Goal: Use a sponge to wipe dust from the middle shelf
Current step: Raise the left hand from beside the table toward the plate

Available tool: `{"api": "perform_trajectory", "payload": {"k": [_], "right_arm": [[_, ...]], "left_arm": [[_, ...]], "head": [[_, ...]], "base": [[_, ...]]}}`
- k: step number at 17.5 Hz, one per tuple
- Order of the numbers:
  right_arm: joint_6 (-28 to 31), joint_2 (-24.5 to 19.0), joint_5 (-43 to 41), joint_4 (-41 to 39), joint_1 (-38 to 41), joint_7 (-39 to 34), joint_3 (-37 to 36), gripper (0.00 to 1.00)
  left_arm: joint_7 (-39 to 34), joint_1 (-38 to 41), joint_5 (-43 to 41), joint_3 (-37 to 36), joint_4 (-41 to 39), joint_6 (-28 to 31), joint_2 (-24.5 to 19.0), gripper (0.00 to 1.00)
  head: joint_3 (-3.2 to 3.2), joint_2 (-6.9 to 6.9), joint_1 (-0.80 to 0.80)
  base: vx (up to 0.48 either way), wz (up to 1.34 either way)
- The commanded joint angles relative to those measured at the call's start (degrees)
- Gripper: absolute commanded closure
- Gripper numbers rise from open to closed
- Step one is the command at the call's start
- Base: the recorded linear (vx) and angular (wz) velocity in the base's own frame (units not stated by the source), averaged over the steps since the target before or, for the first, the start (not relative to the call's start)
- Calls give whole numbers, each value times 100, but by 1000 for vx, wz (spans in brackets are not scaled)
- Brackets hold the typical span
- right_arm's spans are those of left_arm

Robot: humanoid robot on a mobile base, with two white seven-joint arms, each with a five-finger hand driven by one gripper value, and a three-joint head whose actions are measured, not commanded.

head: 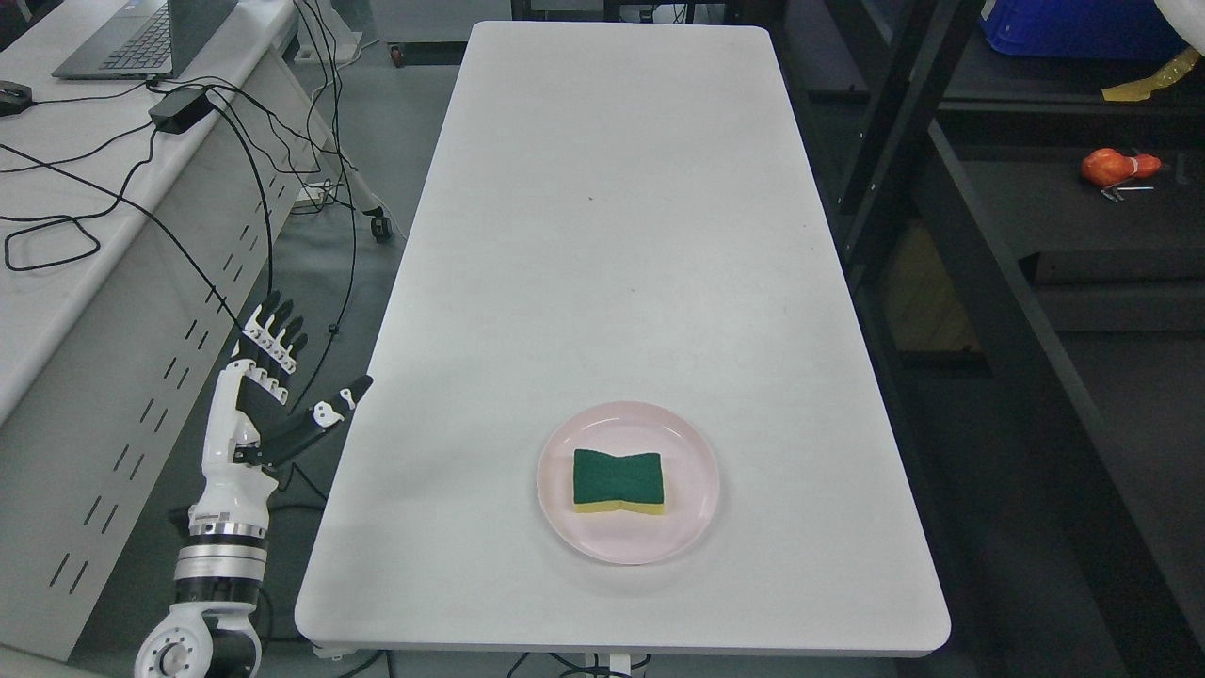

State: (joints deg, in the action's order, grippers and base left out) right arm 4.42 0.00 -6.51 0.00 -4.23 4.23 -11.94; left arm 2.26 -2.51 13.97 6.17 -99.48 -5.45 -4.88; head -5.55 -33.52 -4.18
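On the white table (612,235), at 6 o'clock near the front edge, sponge (618,480) lies flat on a pink plate (692,452), green scrub side up. Looks light, soft, compressible; pinch across the narrow waist. Left hand (268,395) hangs off the table at 9 o'clock, fingers spread, empty.
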Motion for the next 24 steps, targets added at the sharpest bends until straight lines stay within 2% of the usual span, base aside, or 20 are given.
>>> {"api": "perform_trajectory", "payload": {"k": [1, 9, 13, 16, 18, 19, 21, 24], "right_arm": [[-2, 100, 0, -100, 1, -1, -1, 0], [-2, 100, 0, -100, 1, -1, -1, 0], [-2, 100, 0, -100, 1, -1, -1, 0], [-2, 100, 0, -100, 1, -1, -1, 0], [-2, 100, 0, -100, 1, -1, -1, 0], [-2, 100, 0, -100, 1, -1, -1, 0], [-2, 100, 0, -100, 1, -1, -1, 0], [-2, 100, 0, -100, 1, -1, -1, 0]], "left_arm": [[3, 5, 0, -55, 8, 9, 5, 1], [3, -162, -9, -142, 69, -9, -83, 1], [81, -557, -455, -239, 245, -53, -609, 1], [738, -1030, -1524, -371, 455, -350, -838, 1], [1109, -1444, -2684, -458, 719, -754, -1268, 2], [1128, -1567, -3124, -677, 815, -991, -1453, 1], [1102, -1865, -4230, -1588, 1026, -1762, -2023, 3], [1093, -2279, -5839, -2487, 1176, -2056, -2272, 4]], "head": [[0, 0, 0], [0, 0, 0], [0, 0, 0], [0, 0, 0], [0, 0, 0], [0, 0, 0], [0, 0, 0], [0, 0, 0]], "base": [[-21, 0], [-75, -30], [-54, 0], [0, 0], [11, 0], [0, 0], [0, 0], [0, 0]]}}
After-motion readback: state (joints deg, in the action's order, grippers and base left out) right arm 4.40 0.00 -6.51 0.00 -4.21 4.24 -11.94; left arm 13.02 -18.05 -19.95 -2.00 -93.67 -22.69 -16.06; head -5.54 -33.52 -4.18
